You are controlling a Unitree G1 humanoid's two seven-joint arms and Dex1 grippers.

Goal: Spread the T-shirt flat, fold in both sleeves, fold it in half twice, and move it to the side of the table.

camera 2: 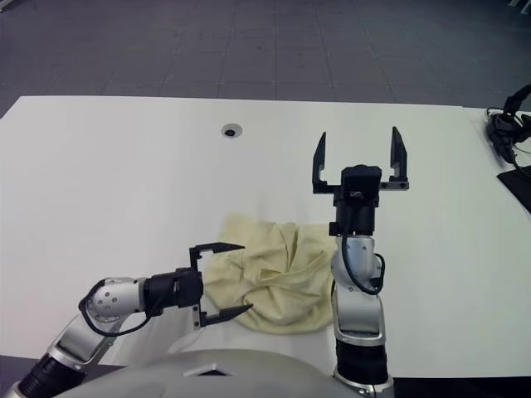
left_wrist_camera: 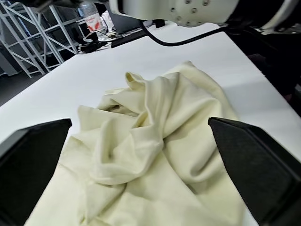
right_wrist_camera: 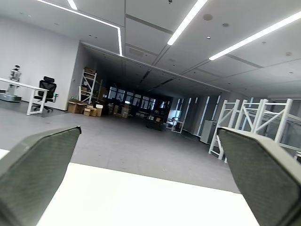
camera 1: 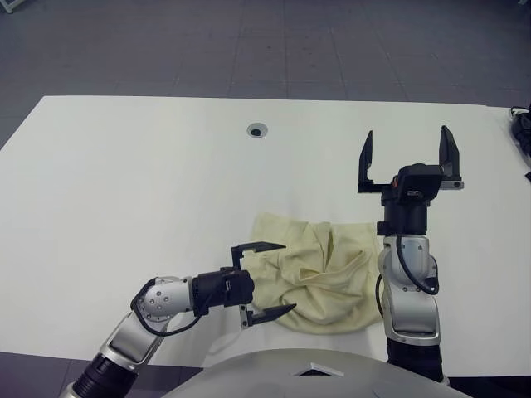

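The T-shirt [camera 1: 319, 269] lies crumpled in a pale yellow heap on the white worktop [camera 1: 124, 182], close to the near edge and a little right of the middle. It is bunched into deep folds, with no sleeve or hem that can be told apart.

The left claw [camera 1: 286, 278] sits low at the heap's left edge, pointing across toward the cloth. Its two dark fingers are spread wide — one by the far-left part of the heap, the other by the near-left corner — and it grips nothing. Whether either tip touches the fabric I cannot tell. In the left wrist view the T-shirt [left_wrist_camera: 155, 150] lies between the parted fingers [left_wrist_camera: 28, 165].

The right claw [camera 1: 406, 137] is raised above the worktop, pointing forward, just beyond the heap's right side. It is fully spread and holds nothing. Its forearm reaches forward beside the cloth's right edge.

A small round hole [camera 1: 257, 130] is set in the worktop farther back, and dark cables [camera 2: 506, 124] lie at the far right edge.
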